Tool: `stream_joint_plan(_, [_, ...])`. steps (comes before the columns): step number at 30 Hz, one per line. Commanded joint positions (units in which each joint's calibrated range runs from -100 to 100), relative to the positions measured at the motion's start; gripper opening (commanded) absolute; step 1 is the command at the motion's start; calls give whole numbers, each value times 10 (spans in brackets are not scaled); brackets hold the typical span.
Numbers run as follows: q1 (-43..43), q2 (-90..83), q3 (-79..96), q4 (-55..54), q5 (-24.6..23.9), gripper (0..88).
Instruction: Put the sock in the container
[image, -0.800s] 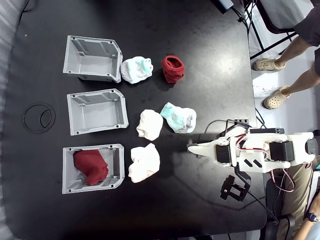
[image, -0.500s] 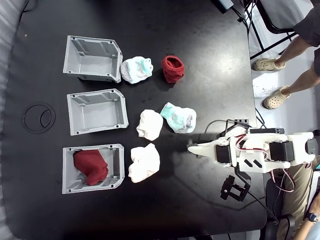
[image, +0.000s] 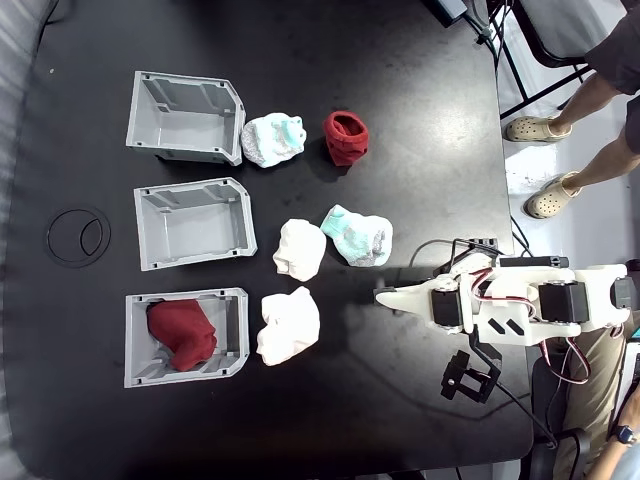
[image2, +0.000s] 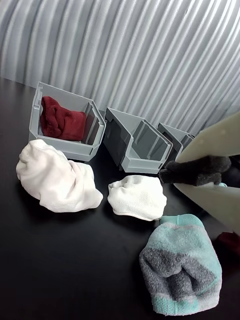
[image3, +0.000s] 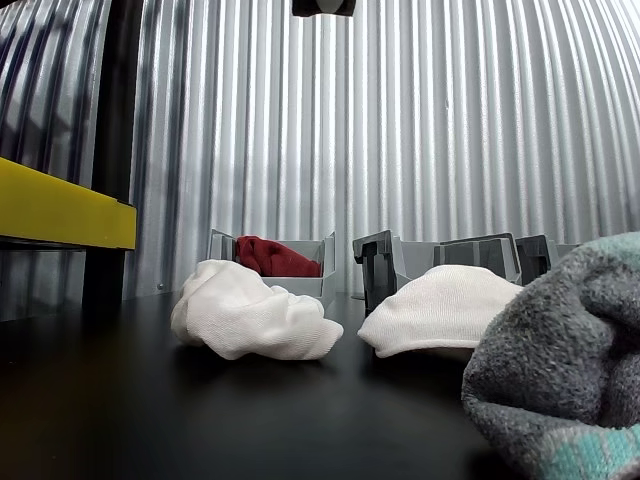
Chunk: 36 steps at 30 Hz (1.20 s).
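In the fixed view the dark red sock (image: 346, 137) sits loose on the black table at the upper middle, its hollow mouth facing up. Three grey bins stand in a column on the left: a top container (image: 185, 115), a middle one (image: 190, 225) and a bottom one (image: 240, 335). The bottom bin holds another dark red sock (image: 182, 331), which also shows in the wrist view (image2: 61, 120). My gripper (image: 384, 295) rests at the lower right, far from the loose sock. In the wrist view the gripper (image2: 172, 175) looks shut on nothing.
Two white socks (image: 289, 326) (image: 299, 248) and two white-and-mint socks (image: 357, 235) (image: 272, 138) lie between the bins and the arm. A black ring (image: 47, 236) lies at the far left. A person's sandalled feet (image: 535, 128) stand beyond the table's right edge.
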Motion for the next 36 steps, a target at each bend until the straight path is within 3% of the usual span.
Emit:
stream_joint_plan(1, [-1,-9,-15,0,2,13])
stream_joint_plan(36, [0,-9,-22,0,-1,13])
